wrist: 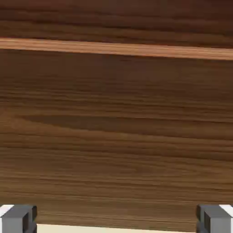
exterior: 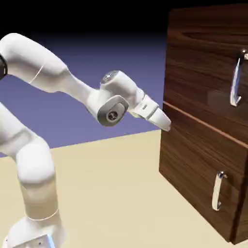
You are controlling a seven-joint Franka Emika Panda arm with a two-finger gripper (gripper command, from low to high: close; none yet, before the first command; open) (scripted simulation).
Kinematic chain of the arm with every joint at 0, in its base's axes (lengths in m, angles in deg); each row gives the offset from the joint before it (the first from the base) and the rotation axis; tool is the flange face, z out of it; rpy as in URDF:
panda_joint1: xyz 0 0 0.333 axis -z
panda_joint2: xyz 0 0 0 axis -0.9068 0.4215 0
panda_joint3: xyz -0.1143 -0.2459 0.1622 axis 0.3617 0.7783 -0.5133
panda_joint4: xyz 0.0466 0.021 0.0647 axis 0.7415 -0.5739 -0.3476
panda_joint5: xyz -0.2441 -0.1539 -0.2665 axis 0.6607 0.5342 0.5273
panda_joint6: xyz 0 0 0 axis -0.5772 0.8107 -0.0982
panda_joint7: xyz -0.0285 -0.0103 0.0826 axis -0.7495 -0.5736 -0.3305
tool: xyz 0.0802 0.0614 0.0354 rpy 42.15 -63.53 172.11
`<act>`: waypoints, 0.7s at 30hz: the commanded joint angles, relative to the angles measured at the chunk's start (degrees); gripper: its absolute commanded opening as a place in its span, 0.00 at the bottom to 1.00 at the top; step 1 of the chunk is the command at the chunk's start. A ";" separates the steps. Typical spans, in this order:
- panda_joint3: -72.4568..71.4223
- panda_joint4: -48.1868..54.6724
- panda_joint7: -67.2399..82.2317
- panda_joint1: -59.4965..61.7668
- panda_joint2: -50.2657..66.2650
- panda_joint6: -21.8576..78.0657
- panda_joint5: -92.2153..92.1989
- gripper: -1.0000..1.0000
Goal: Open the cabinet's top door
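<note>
Cabinet (exterior: 203, 126) of dark walnut-grain wood fills the exterior view's right side, its front running at a slant toward the lower right. A pale, reddish-brown strip (exterior: 206, 124) crosses that front between an upper and a lower door. The top door (exterior: 198, 68) carries a long, curved, shiny handle (exterior: 236, 80) near the exterior view's right edge; the lower door (exterior: 193, 160) has a shorter handle (exterior: 218, 190). Both handles stand upright.

The end effector (exterior: 164, 125) hangs at the tip of the white arm (exterior: 53, 68), tilted down toward the exterior view's right. In that view its tip overlaps the cabinet's left edge, just under the level where the strip begins. The top door's handle lies higher in the picture and well apart from it, farther to the exterior view's right. Whether the tip touches the wood cannot be told.

In the hand view the two grey fingertips (wrist: 18, 219) stand wide apart at the bottom corners, with nothing held between them. Wood grain fills nearly the whole of that view, with the strip running across near the top and darker wood above it. A thin sliver of pale topped surface, the tabletop (wrist: 113, 229), shows along the bottom edge. Neither handle appears in the hand view.
</note>
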 commanded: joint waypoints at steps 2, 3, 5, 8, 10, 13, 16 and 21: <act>2.61 1.69 -3.23 -2.09 -0.81 -0.35 4.99 0.50; 3.91 2.53 -4.84 -3.14 -1.21 -0.53 7.48 0.50; 6.52 4.21 -8.07 -5.23 -2.01 -0.88 12.46 0.50; 10.43 6.74 -12.91 -8.36 -3.22 -1.41 19.94 0.50; 13.03 8.42 -16.13 -10.45 -4.03 -1.76 24.92 0.50; 16.94 10.95 -20.97 -13.59 -5.24 -2.29 32.40 0.50; 20.85 13.48 -25.81 -16.73 -6.44 -2.82 39.87 0.50; 27.37 17.69 -33.87 -21.95 -8.46 -3.70 52.33 0.50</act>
